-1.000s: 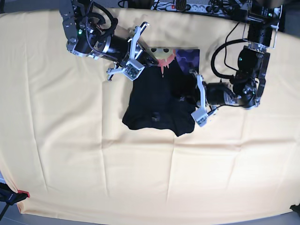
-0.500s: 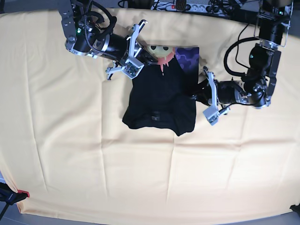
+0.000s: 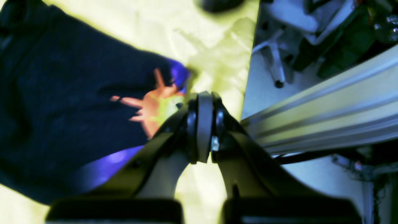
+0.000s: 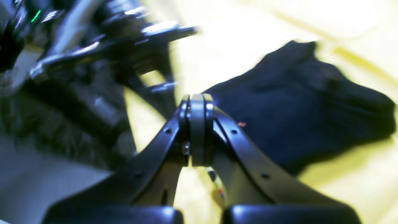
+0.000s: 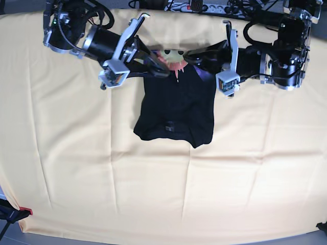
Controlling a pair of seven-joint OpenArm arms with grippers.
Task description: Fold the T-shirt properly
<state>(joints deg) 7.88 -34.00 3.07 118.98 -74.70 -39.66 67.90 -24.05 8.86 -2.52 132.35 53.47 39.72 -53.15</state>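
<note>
Left gripper [image 3: 200, 127]: your fingertips are pressed together, over the print end of the shirt; you cannot tell whether they touch it.
Right gripper [image 4: 199, 130]: this one of yours is pressed together too, by the shirt's print end, contact unclear.
T-shirt [image 5: 179, 107]: you have it as a compact black bundle on the pale yellow tablecloth [image 5: 153, 199], below and between your two arms in the base view.
Print: you can see purple patches and part of the pink-orange face at the end nearest your grippers.
Floor [image 3: 264, 90]: past the tablecloth's edge, you see wheeled furniture [image 3: 276, 59].
</note>
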